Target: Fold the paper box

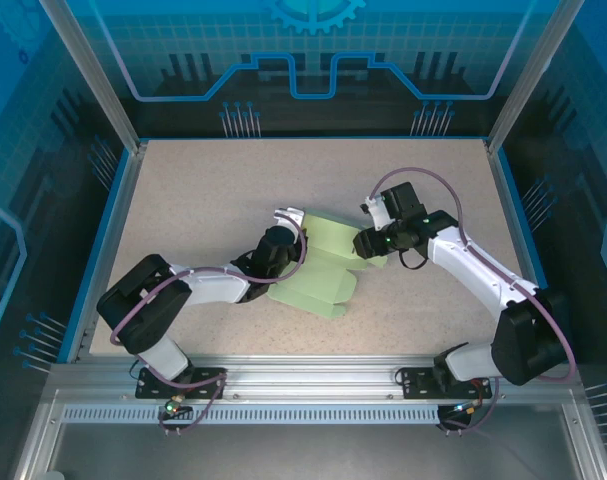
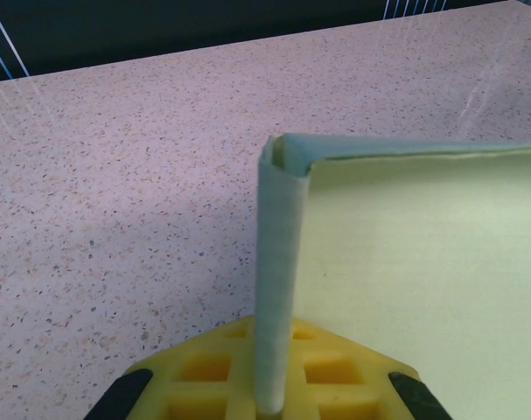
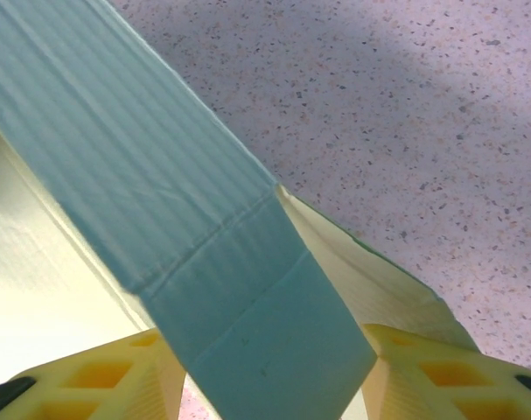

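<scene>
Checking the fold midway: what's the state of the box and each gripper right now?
paper box: partly folded, one side wall standing upright.
left gripper: shut on the paper box's upright folded edge.
right gripper: jaws either side of a flap; grip unclear.

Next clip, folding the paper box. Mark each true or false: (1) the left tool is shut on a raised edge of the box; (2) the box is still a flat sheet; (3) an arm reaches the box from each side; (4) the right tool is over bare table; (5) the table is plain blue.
1. True. The left tool pinches an upright wall of the paper box.
2. False. That wall stands up and meets another panel at a folded corner.
3. True in the top view.
4. False. The right tool has a strip of the box between its jaws; whether it grips is unclear.
5. False. The table is speckled beige.
</scene>
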Action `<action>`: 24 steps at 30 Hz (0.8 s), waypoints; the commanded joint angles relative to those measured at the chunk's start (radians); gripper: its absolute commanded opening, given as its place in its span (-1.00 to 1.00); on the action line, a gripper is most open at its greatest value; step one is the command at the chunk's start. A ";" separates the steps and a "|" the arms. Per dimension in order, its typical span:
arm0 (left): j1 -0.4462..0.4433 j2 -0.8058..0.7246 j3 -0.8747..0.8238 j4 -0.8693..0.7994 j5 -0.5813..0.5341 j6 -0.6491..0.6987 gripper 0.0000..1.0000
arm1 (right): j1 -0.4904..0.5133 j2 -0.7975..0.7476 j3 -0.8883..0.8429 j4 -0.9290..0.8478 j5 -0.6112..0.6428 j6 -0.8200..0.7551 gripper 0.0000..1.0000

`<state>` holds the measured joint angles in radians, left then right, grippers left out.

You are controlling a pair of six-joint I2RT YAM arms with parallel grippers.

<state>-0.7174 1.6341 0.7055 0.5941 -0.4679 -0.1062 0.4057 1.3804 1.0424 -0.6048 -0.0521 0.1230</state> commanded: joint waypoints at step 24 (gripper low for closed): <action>-0.007 -0.029 0.028 -0.030 -0.003 -0.022 -0.99 | 0.106 0.009 0.055 -0.004 0.025 0.016 0.03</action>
<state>-0.7174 1.6341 0.7055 0.5785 -0.4675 -0.1066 0.4900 1.3804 1.1072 -0.6334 -0.0040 0.0990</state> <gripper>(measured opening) 0.091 0.518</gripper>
